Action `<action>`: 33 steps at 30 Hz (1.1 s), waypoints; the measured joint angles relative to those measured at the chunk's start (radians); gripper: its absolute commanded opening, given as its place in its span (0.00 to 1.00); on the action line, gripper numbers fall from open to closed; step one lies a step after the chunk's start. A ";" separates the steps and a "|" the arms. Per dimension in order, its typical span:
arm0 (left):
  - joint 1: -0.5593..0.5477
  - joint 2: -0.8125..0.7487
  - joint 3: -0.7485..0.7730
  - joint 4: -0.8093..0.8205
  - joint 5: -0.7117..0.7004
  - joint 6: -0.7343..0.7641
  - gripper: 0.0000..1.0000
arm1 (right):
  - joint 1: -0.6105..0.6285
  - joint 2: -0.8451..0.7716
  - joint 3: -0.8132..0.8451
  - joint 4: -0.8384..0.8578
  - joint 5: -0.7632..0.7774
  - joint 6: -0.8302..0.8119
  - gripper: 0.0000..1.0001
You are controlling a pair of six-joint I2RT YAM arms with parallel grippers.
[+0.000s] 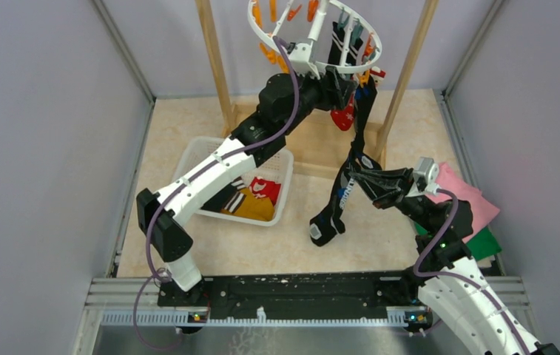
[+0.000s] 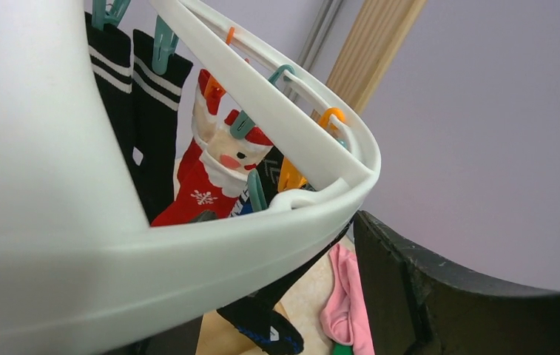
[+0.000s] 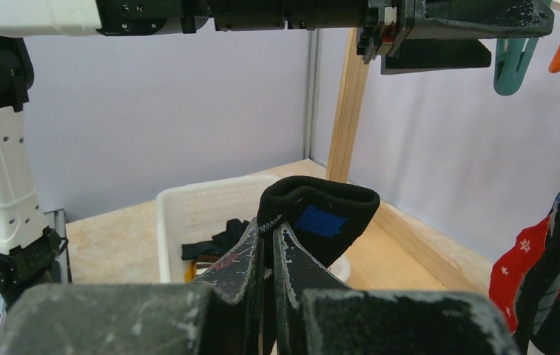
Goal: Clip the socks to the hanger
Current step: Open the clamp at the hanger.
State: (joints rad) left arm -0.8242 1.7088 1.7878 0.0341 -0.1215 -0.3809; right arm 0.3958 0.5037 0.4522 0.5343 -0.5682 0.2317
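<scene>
While the left arm stretches up from the table (image 1: 262, 248), its left gripper (image 1: 342, 89) sits against the underside of the hanger (image 2: 321, 200), a white plastic ring hung inside a wooden rack frame (image 1: 217, 66). The ring blocks most of the left wrist view, but this gripper is open.

Several socks are already pegged to the ring, among them two black socks with white stripes (image 2: 154, 96) under teal pegs (image 2: 164, 44), and beside them a red Santa sock (image 2: 206, 174) with a white snowflake.

Lower and to the right, the right gripper (image 3: 271, 231) is pinched tight on the cuff of a black sock (image 3: 321, 211). A plain blue patch shows inside the cuff. From above, the sock dangles toward the table, and its blue and white marks are too small to read.

A white mesh basket (image 1: 186, 159) sits under the left arm. It holds a yellow-orange sock (image 1: 253, 207), a red sock with white dots (image 1: 265, 188) and some dark striped fabric.

A pink cloth (image 1: 473, 196) and a green cloth (image 1: 493, 242) lie at the table's right edge.
</scene>
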 measured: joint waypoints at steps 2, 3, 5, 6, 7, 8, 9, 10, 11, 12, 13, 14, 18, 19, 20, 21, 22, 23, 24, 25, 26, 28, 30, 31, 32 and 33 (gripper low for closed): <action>0.000 0.006 0.010 -0.002 0.000 0.003 0.72 | -0.001 0.000 0.000 0.000 0.000 0.000 0.00; 0.000 0.009 0.014 -0.002 0.000 0.005 0.71 | -0.002 0.000 0.000 0.000 0.000 0.000 0.00; 0.000 0.016 0.026 -0.001 0.000 0.010 0.70 | -0.004 0.000 0.000 0.000 0.000 0.000 0.00; 0.000 0.019 0.032 -0.001 0.000 0.012 0.69 | -0.006 0.000 0.000 0.000 0.000 0.000 0.00; 0.000 0.022 0.035 0.000 0.000 0.014 0.67 | -0.006 0.000 0.000 0.000 0.000 0.000 0.00; 0.000 0.024 0.039 0.000 0.000 0.016 0.66 | -0.007 0.000 0.000 0.000 0.000 0.000 0.00; 0.000 0.028 0.042 0.000 0.000 0.017 0.65 | -0.008 0.000 0.000 0.000 0.000 0.000 0.00; 0.000 0.031 0.045 0.002 0.001 0.019 0.64 | -0.008 0.000 0.000 0.000 0.000 0.000 0.00; 0.000 0.034 0.046 0.003 0.001 0.022 0.64 | -0.008 0.000 0.000 0.000 0.000 0.000 0.00; 0.000 0.035 0.046 0.003 0.001 0.026 0.64 | -0.008 0.000 0.000 0.000 0.000 0.000 0.00; 0.000 0.036 0.046 0.002 0.002 0.035 0.65 | -0.008 0.000 0.000 0.000 0.000 0.000 0.00; 0.000 0.037 0.046 0.005 0.004 0.042 0.65 | -0.008 0.000 0.000 0.000 0.000 0.000 0.00; 0.000 0.020 -0.027 0.102 0.020 0.068 0.68 | -0.012 0.000 0.000 0.000 0.000 0.000 0.00; 0.000 0.007 -0.072 0.133 0.021 0.071 0.69 | -0.013 0.000 0.000 0.000 0.000 0.000 0.00; 0.000 -0.004 -0.112 0.159 0.024 0.075 0.70 | -0.014 0.000 0.000 0.000 0.000 0.000 0.00; 0.000 -0.013 -0.148 0.183 0.024 0.078 0.71 | -0.014 0.000 0.000 0.000 0.000 0.000 0.00; 0.000 -0.023 -0.196 0.219 0.024 0.080 0.72 | -0.014 0.000 0.000 0.000 0.000 0.000 0.00; 0.000 -0.035 -0.249 0.256 0.024 0.082 0.73 | -0.015 0.000 0.000 0.000 0.000 0.000 0.00; 0.000 -0.039 -0.267 0.265 0.024 0.084 0.75 | -0.015 0.000 0.000 0.000 0.000 0.000 0.00; 0.000 -0.045 -0.291 0.283 0.024 0.085 0.78 | -0.015 0.000 0.000 0.000 0.000 -0.001 0.00; 0.000 -0.055 -0.329 0.316 0.024 0.088 0.80 | -0.016 -0.001 0.000 0.000 -0.001 -0.001 0.00; 0.000 -0.081 -0.386 0.352 0.027 0.092 0.84 | -0.018 -0.007 0.000 -0.002 -0.001 -0.003 0.00; 0.000 -0.114 -0.433 0.388 0.030 0.095 0.91 | -0.019 -0.012 0.000 -0.002 -0.002 -0.004 0.00; 0.000 -0.133 -0.457 0.408 0.032 0.098 0.96 | -0.019 -0.013 0.000 -0.001 -0.002 -0.005 0.00; 0.000 -0.152 -0.480 0.430 0.035 0.100 0.99 | -0.019 -0.013 0.000 -0.001 -0.002 -0.005 0.00; 0.000 -0.173 -0.501 0.453 0.037 0.102 0.99 | -0.019 -0.013 0.000 0.000 -0.002 -0.005 0.00</action>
State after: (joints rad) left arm -0.8238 1.5360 1.2865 0.4873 -0.0841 -0.2790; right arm 0.3763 0.4908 0.4526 0.5343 -0.5697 0.2272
